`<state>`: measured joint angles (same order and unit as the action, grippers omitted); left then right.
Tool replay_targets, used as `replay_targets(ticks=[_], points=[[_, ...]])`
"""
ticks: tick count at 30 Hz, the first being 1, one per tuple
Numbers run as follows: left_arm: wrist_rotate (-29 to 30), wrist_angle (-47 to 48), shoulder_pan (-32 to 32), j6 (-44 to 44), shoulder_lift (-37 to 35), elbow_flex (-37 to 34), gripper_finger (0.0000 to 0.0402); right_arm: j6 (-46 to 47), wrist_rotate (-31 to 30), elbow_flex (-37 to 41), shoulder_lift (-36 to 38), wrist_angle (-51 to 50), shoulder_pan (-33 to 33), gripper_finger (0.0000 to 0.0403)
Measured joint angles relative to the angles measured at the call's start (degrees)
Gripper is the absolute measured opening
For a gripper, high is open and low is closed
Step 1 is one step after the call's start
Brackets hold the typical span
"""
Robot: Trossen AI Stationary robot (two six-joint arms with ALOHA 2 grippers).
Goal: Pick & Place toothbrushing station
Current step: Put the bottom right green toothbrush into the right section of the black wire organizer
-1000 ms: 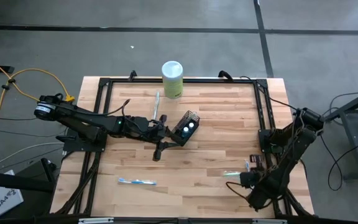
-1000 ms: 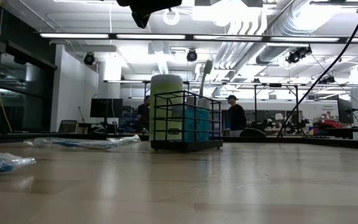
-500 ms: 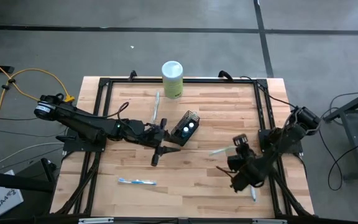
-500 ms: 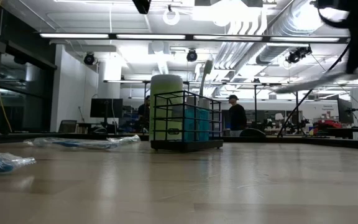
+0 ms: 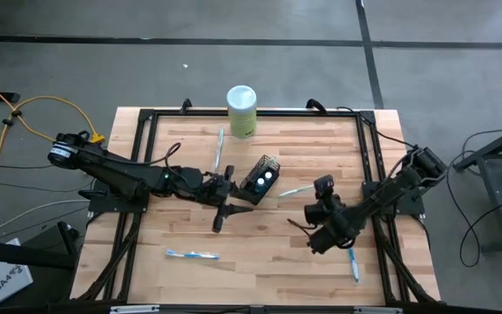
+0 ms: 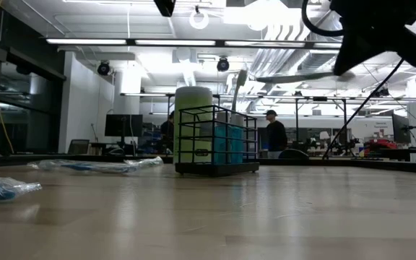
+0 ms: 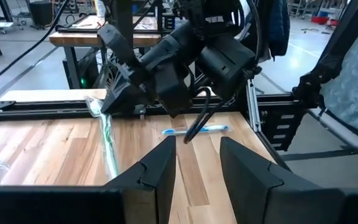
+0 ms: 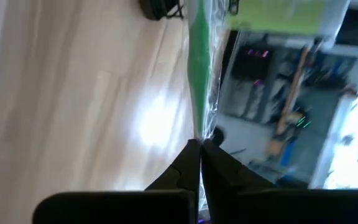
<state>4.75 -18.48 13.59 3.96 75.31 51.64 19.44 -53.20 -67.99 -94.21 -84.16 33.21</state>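
One wrapped green toothbrush (image 8: 199, 68) pinched in right fingers (image 8: 199, 155) above bench (image 5: 260, 249), angled toward wire-mesh holder (image 5: 262, 178) for insertion; left fingers (image 7: 166, 165) parted, waiting beside holder.

Mesh holder (image 5: 263, 177) hemmed in: left tool (image 5: 232, 194) just beside it, right tool (image 5: 317, 196) near opposite side. Canister (image 5: 241, 111) blocks far edge. Near surface (image 5: 260, 262) open between two loose toothbrushes (image 5: 192, 255).
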Motion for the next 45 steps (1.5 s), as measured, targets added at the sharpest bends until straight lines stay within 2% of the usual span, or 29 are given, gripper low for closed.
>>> replay_targets(ticks=[8,12,16,21,26,30,36,41,45], points=[[-0.09,6.7,-1.54,7.77,-0.02,0.0,0.012,-15.65,-8.01,0.0,0.0,3.63,-0.01,0.0003],[-0.13,10.29,-2.14,10.45,-0.02,0.0,0.012,-26.31,-12.64,0.0,0.0,8.05,-0.19,0.0004],[-0.55,11.07,-2.2,11.38,-0.02,0.0,0.012,-40.11,-15.95,0.0,0.0,16.52,-1.22,0.0004],[-6.78,13.2,-3.96,13.53,-0.02,0.0,0.0119,-61.71,-21.53,0.0,0.0,30.69,-2.59,0.0004],[-11.81,14.19,-7.24,15.56,-0.02,0.0,0.0119,-80.65,-24.15,0.0,0.0,45.2,-3.18,0.0004],[-16.99,14.23,-10.16,16.09,-0.02,0.0,0.0119,-86.66,-22.77,0.0,0.0,52.22,-3.32,0.0004],[-25.19,14.44,-14.17,18.02,0.39,0.05,0.0119,-90.49,-22.02,0.0,0.0,58.46,-4.35,0.0004],[-29.88,14.43,-15.99,18.84,1.55,0.09,0.0119,-95.08,-21.33,0.0,0.0,65.07,-5.52,0.0004],[-31.4,14.64,-16.52,18.98,2.33,0.07,0.0119,-99.79,-19.83,0.0,0.0,70.73,-5.98,0.0004]])
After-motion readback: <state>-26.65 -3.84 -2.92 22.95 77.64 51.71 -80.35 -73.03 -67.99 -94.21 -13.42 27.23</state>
